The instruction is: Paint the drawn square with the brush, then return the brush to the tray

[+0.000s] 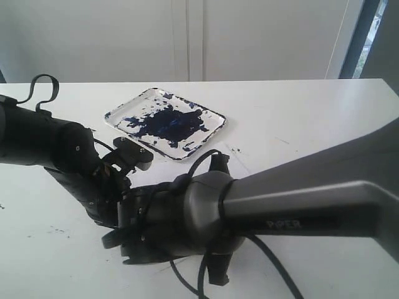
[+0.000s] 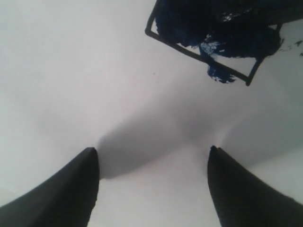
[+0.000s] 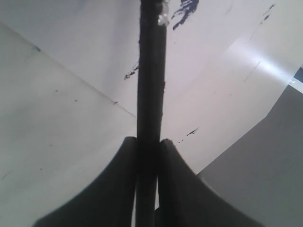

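In the right wrist view my right gripper (image 3: 149, 142) is shut on the brush (image 3: 151, 85), a black stick running straight out from between the jaws, with a pale band (image 3: 163, 14) near its far end. Its tip is out of frame. Over white paper, my left gripper (image 2: 154, 156) stands open and holds nothing. Beyond its fingers lies a corner of the drawn square (image 2: 218, 28), blotched dark blue inside its black outline. In the exterior view the tray (image 1: 215, 117), smeared with dark blue paint, sits at the back of the table. Both arms hide the square and brush there.
The right arm (image 1: 299, 205) stretches across the front of the exterior view and crosses in front of the left arm (image 1: 43, 140). Loose blue splatters (image 3: 184, 9) mark the paper (image 3: 213, 71). A grey area (image 3: 265, 165) lies beyond the white edge.
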